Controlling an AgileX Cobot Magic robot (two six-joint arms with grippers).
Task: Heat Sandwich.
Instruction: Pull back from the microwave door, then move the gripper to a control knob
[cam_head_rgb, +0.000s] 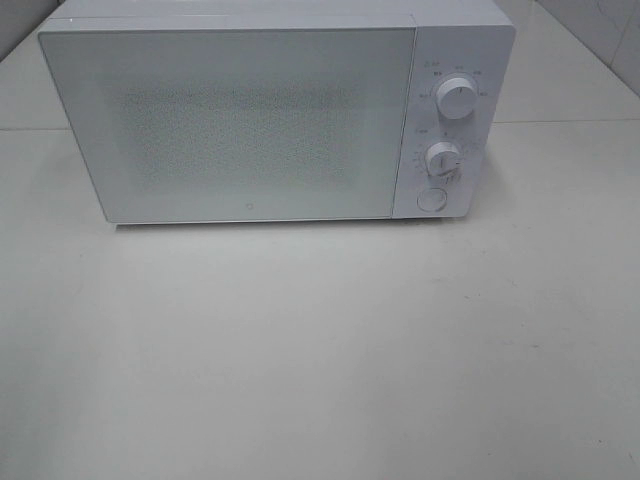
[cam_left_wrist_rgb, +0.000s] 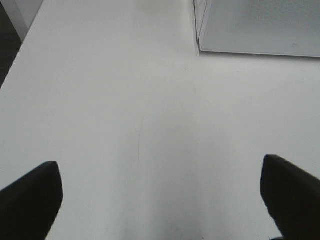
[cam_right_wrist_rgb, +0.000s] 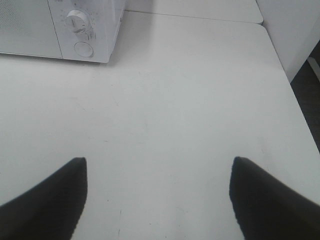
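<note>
Nearest are my own fingers, two on each arm. My left fingers (cam_left_wrist_rgb: 30, 200) are spread wide and released, with only bare table between them. My right fingers (cam_right_wrist_rgb: 45, 200) are also parted and grasp nothing. Both pairs hang over the table (cam_head_rgb: 320, 350), apart from everything on it.

The sandwich appears in none of my views, so I cannot tell where it is, which way it points or how its long axis runs.

The table is white, matte and smooth, with a few faint scuffs. A thin seam runs left to right across it toward the far side.

At the far side stands one white microwave (cam_head_rgb: 270, 110), its long side running left to right. Its single door (cam_head_rgb: 150, 100) is shut and takes up most of the front. The control strip is at the right end and carries two round knobs, an upper knob (cam_head_rgb: 457, 98) and a lower knob (cam_head_rgb: 442, 158). One round button (cam_head_rgb: 432, 199) sits just below them.

Past the table's right edge my right wrist view shows dark floor (cam_right_wrist_rgb: 310, 100) and a pale panel (cam_right_wrist_rgb: 295, 30). Pale tiled wall (cam_head_rgb: 600, 30) closes the far right corner.
</note>
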